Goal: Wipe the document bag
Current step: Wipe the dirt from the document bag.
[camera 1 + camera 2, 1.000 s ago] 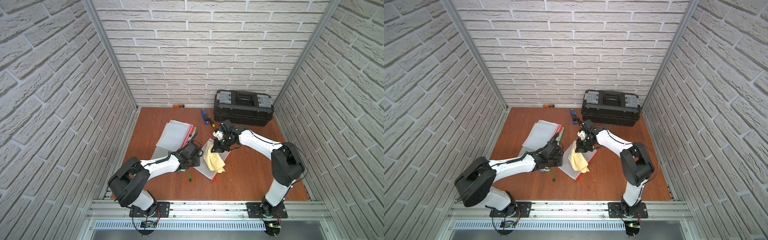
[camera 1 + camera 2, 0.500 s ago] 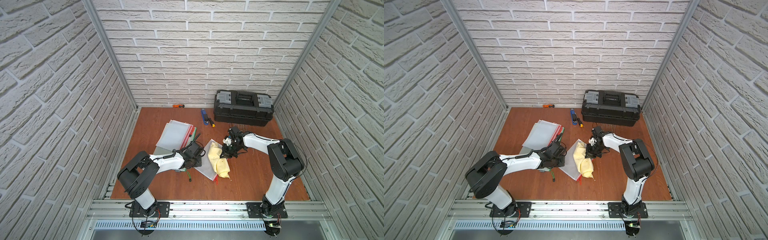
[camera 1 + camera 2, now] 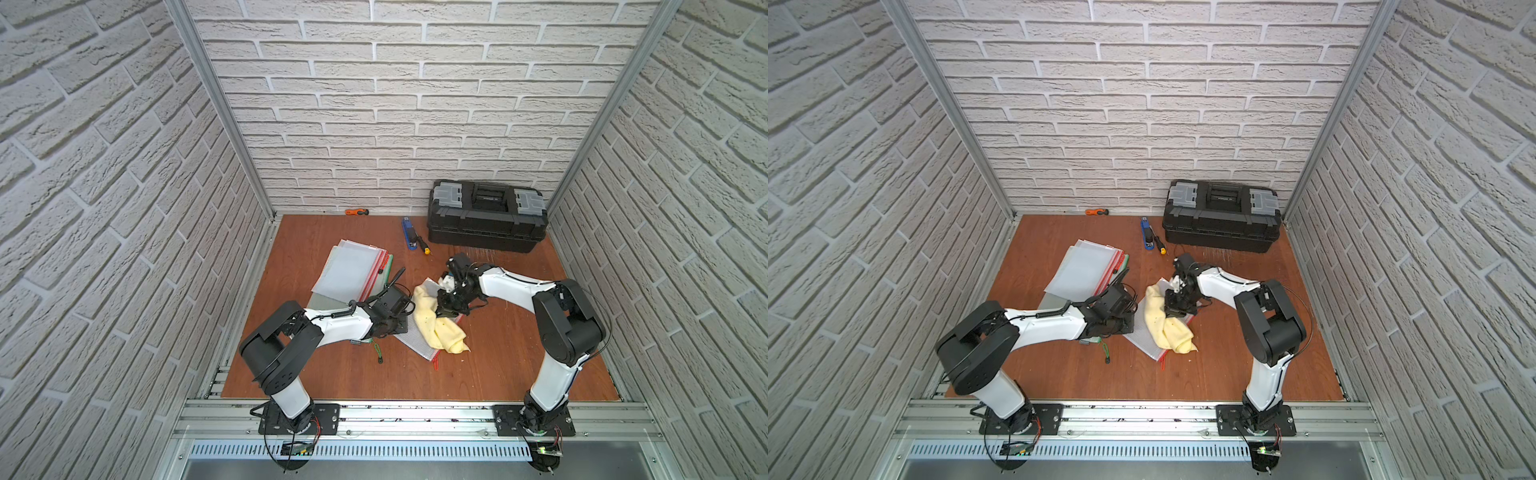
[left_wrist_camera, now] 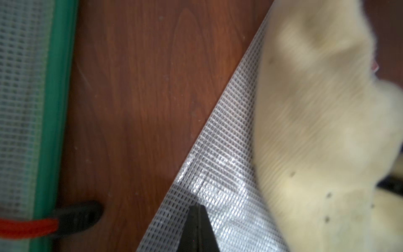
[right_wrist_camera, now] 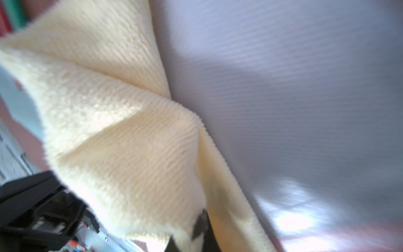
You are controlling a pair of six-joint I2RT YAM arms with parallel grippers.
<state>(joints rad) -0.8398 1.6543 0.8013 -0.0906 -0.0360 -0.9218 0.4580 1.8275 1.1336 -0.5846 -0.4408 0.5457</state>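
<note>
Black toolbox [image 3: 486, 220] far right against the brick wall, lid shut. Blue tool [image 3: 409, 235] just left of it, small screwdriver [image 3: 423, 246] beside that. Orange-handled tool [image 3: 357, 212] at far wall. Stack of mesh zip pouches [image 3: 349, 270] centre-left, red and green edges. Green cord [image 3: 376, 350] on wooden table [image 3: 498, 365].
</note>
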